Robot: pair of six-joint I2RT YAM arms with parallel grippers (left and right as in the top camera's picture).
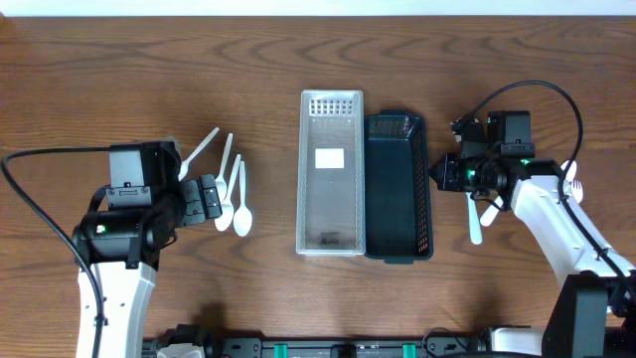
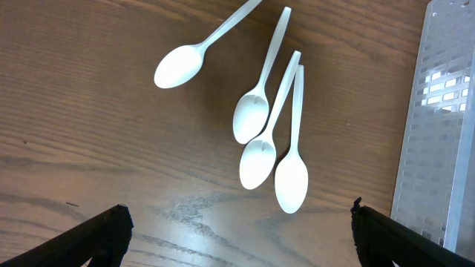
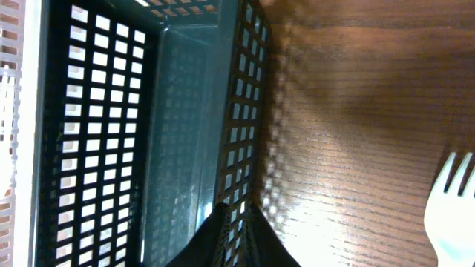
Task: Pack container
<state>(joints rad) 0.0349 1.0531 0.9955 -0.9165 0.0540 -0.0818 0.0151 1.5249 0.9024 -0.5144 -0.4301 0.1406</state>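
Observation:
Several white plastic spoons [image 1: 235,194] lie on the table left of the baskets; the left wrist view shows them close up [image 2: 256,111]. My left gripper [image 1: 214,199] is open and empty, just left of the spoons [image 2: 239,211]. A white slotted basket [image 1: 303,179] stands beside a black slotted basket [image 1: 427,204]. My right gripper [image 1: 437,177] is almost shut, close beside the black basket's right wall [image 3: 245,111].
A white plastic fork [image 3: 449,211] lies on the table right of the black basket. More white utensils [image 1: 475,224] lie under and beside my right arm. The white basket's edge shows at the right of the left wrist view [image 2: 438,111].

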